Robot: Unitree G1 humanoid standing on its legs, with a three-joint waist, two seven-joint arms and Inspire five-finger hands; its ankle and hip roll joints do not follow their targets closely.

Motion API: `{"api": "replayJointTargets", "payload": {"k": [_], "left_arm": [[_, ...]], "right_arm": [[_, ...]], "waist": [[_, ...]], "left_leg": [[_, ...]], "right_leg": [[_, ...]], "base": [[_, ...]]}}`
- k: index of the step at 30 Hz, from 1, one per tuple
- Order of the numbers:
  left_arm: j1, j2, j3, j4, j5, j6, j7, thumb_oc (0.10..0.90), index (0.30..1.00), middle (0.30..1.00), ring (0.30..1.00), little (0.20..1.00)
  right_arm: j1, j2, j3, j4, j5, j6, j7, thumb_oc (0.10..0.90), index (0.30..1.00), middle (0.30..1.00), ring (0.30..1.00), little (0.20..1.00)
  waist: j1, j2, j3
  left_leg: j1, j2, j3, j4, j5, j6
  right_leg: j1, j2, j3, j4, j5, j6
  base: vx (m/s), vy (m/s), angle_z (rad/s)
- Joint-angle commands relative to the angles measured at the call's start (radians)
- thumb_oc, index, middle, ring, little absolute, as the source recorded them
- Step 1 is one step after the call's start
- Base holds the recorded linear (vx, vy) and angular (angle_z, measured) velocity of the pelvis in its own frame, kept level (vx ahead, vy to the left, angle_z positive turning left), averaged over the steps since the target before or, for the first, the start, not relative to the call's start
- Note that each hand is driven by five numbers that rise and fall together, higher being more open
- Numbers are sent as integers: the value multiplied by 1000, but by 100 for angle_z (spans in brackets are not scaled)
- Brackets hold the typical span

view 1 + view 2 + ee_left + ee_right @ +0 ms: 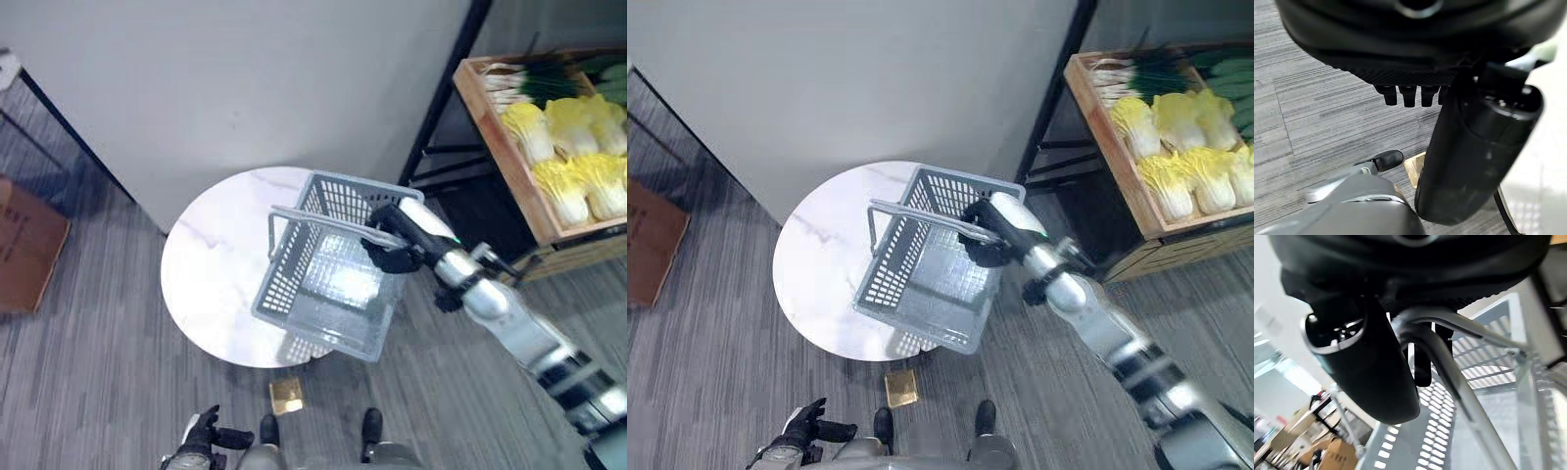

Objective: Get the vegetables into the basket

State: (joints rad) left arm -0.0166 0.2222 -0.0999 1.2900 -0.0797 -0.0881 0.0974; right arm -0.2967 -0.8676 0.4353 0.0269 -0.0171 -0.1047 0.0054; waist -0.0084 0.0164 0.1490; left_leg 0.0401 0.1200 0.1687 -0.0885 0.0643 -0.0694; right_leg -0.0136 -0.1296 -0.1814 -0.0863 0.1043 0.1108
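A grey plastic shopping basket (328, 269) sits tilted over the right part of a round white marble-topped table (211, 269) at the centre of the frame. The right hand (397, 240) reaches in from the lower right and its fingers are curled round the basket's metal handle (318, 217); in the right wrist view the handle bar (1449, 367) runs between thumb and fingers. Nothing lies inside the basket.

The vegetables are well apart from the basket, in a wooden crate (500, 147) at the upper right of the frame: yellow napa cabbages (573, 152) fill most of it, with green onions (534, 78) at its upper end.

The left hand (208, 433) hangs low at the bottom left of the frame above the grey striped floor (88, 382), its fingers relaxed and loosely spread, holding nothing. A brown cardboard box (24, 250) stands at the left edge.
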Motion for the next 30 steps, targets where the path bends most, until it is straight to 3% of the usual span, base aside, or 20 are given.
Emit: {"api": "replayJointTargets", "payload": {"k": [1, 4, 9, 12, 13, 15, 17, 19, 20, 21, 23, 25, 26, 27, 28, 30], "left_arm": [[4, 24, -8, 126, 6, 33, -28, 900, 1000, 1000, 1000, 1000], [23, 17, 17, 133, 14, 34, -38, 900, 1000, 1000, 1000, 1000], [31, 13, 18, 113, 54, 18, -20, 900, 1000, 1000, 1000, 1000], [24, 15, 14, 88, 65, 6, -2, 900, 1000, 1000, 1000, 1000], [15, 23, 21, 79, 74, 1, 12, 900, 1000, 1000, 1000, 1000], [10, 26, 15, 80, 92, 2, 12, 900, 1000, 1000, 1000, 1000], [4, 27, 9, 77, 111, 1, 18, 900, 1000, 1000, 1000, 1000], [-1, 31, 4, 70, 116, 0, 22, 900, 1000, 1000, 1000, 1000], [-7, 34, -1, 65, 120, -1, 26, 900, 1000, 1000, 1000, 1000], [-16, 42, -20, 47, 126, 0, 30, 900, 1000, 1000, 1000, 1000], [-15, 57, -19, 30, 118, 5, 28, 900, 1000, 1000, 1000, 1000], [-14, 61, -18, 31, 120, 6, 27, 900, 1000, 1000, 1000, 1000], [-8, 63, -17, 37, 128, 8, 27, 900, 1000, 1000, 1000, 1000], [-7, 64, -17, 37, 128, 8, 27, 900, 1000, 1000, 1000, 1000], [-5, 66, -17, 41, 139, 9, 25, 900, 1000, 1000, 1000, 1000], [8, 64, -6, 53, 159, 14, 23, 900, 1000, 1000, 1000, 1000]], "right_arm": [[-149, 65, -104, -63, 174, -139, 28, 400, 300, 300, 300, 300], [-52, 57, -175, -132, 212, -155, 48, 400, 300, 300, 300, 300], [62, 52, -264, -185, 144, -181, 22, 400, 300, 300, 300, 300], [102, 53, -306, -176, 77, -189, -23, 400, 300, 300, 300, 300], [164, 62, -367, -167, -4, -180, -71, 400, 300, 300, 300, 300], [198, 76, -388, -167, -17, -176, -78, 400, 300, 300, 300, 300], [226, 91, -406, -173, -32, -172, -85, 400, 300, 300, 300, 300], [228, 92, -410, -171, -54, -168, -102, 400, 300, 300, 300, 300], [227, 93, -410, -165, -62, -166, -111, 400, 300, 300, 300, 300], [202, 98, -393, -160, -63, -165, -119, 400, 300, 300, 300, 300], [182, 87, -379, -155, -74, -171, -125, 400, 300, 300, 300, 300], [176, 87, -374, -153, -74, -173, -124, 400, 300, 300, 300, 300], [174, 92, -372, -157, -65, -176, -123, 400, 300, 300, 300, 300], [175, 92, -373, -159, -65, -176, -123, 400, 300, 300, 300, 300], [175, 95, -370, -158, -61, -178, -121, 400, 300, 300, 300, 300], [197, 90, -377, -174, -69, -179, -118, 400, 300, 300, 300, 300]], "waist": [[40, -71, -28], [26, -64, -41], [9, -60, -40], [-1, -72, -14], [-18, -82, -4], [-29, -91, 2], [-51, -107, 15], [-57, -111, 27], [-54, -110, 35], [-37, -94, 43], [-17, -79, 32], [-11, -77, 28], [-9, -78, 14], [-8, -82, 19], [-4, -82, 11], [-8, -81, -4]], "left_leg": [[12, 30, 11, 1, -18, -63], [32, 34, 28, 1, -24, -63], [76, 29, 58, 1, -31, -49], [40, 19, 69, 74, -61, -39], [37, 0, 89, 84, -82, -21], [40, -17, 100, 80, -90, -10], [52, -44, 130, 64, -98, 7], [44, -54, 152, 55, -91, 12], [44, -54, 171, 49, -88, 16], [41, -41, 218, 31, -79, 25], [23, -27, 273, 26, -57, 33], [20, -25, 295, 24, -53, 34], [31, -24, 306, 15, -68, 21], [22, -22, 324, 22, -49, 27], [39, -21, 330, 16, -66, 15], [45, -11, 349, 26, -62, 1]], "right_leg": [[9, -79, 6, -1, 55, 76], [14, -76, 16, -1, 54, 77], [20, -77, 38, -1, 58, 78], [3, -92, 60, 12, 73, 82], [-31, -114, 81, 42, 95, 101], [-49, -129, 95, 64, 119, 114], [-89, -150, 133, 76, 213, 148], [-119, -154, 149, 74, 253, 151], [-133, -156, 136, 82, 251, 151], [-128, -162, 28, 140, 181, 135], [-88, -172, -70, 235, 91, 111], [-82, -171, -84, 257, 73, 108], [-60, -159, -87, 228, 49, 121], [-64, -160, -96, 222, 65, 108], [-52, -163, -119, 191, 62, 125], [-22, -137, -128, 115, 54, 121]], "base": [[35, -10, -25], [38, -6, -25], [33, 13, -20], [-68, 94, -22], [-72, 185, -20], [-61, 216, -17], [-75, 177, -33], [-134, 114, -58], [-294, 194, -69], [-254, 145, -92], [-257, 120, -125], [-80, 35, -80], [-61, -19, -70], [42, -57, -60], [-2, -63, -55], [51, -132, -54]]}}
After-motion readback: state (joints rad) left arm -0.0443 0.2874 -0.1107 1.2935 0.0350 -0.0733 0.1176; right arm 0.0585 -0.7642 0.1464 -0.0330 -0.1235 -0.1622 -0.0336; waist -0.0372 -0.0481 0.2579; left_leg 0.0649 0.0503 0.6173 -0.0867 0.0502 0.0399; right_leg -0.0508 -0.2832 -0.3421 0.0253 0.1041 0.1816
